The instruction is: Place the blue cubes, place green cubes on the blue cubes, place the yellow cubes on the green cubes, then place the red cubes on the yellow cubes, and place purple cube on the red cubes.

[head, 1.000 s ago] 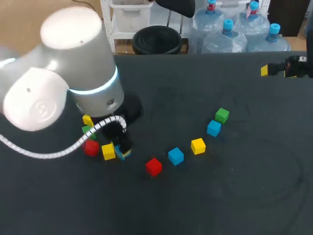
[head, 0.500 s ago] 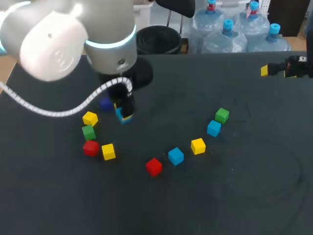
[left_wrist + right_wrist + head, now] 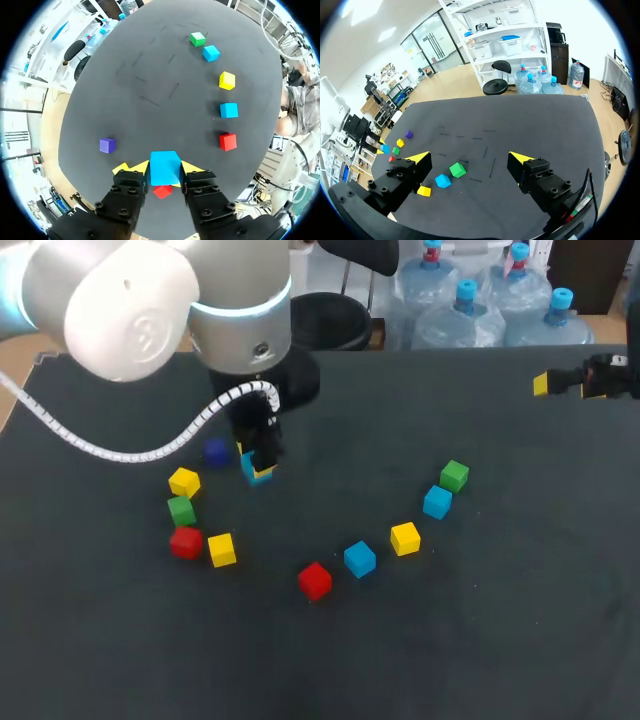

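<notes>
Blue cube (image 3: 165, 167) is clamped between the yellow-tipped fingers of the left gripper (image 3: 258, 466), lifted above the table (image 3: 480, 640) at its far left, just right of the purple cube (image 3: 215, 451). Right gripper (image 3: 470, 160) hangs far right, fingers apart.

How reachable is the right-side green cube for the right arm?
Probably yes: the open right gripper has only bare table before the green cube, though the neighbouring blue cube may crowd a finger.
</notes>
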Available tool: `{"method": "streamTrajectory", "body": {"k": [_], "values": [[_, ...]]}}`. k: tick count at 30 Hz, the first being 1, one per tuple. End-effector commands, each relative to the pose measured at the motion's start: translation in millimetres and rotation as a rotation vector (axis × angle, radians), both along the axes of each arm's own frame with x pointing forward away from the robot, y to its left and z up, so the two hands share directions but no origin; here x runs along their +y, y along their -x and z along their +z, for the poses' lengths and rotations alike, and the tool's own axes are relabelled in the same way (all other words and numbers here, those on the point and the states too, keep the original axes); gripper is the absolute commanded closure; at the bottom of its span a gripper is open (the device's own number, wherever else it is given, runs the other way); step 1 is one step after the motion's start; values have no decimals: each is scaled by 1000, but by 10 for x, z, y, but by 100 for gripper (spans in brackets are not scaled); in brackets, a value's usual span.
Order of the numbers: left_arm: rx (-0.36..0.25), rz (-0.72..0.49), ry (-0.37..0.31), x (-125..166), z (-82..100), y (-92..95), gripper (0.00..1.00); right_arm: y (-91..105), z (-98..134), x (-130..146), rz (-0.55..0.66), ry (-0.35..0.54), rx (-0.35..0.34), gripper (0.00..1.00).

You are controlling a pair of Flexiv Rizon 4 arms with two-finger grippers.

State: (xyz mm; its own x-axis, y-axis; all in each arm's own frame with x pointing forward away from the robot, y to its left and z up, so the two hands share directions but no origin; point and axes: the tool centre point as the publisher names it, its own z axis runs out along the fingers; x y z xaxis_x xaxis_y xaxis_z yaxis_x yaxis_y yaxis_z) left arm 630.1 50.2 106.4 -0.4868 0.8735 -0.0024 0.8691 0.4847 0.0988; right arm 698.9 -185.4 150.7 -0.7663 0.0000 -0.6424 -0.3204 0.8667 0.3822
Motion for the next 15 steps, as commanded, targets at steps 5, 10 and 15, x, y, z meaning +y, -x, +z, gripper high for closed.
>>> {"method": "streamTrajectory", "body": {"k": [5,10,15], "values": [[15,-167,-104,-251,98,-292,100,-5,-1,4,-1,1,0,0],[57,-253,-111,-472,-52,-541,100,-5,-1,4,-1,1,0,0],[81,-284,-80,-594,-192,-630,100,-5,-1,4,-1,1,0,0]]}}
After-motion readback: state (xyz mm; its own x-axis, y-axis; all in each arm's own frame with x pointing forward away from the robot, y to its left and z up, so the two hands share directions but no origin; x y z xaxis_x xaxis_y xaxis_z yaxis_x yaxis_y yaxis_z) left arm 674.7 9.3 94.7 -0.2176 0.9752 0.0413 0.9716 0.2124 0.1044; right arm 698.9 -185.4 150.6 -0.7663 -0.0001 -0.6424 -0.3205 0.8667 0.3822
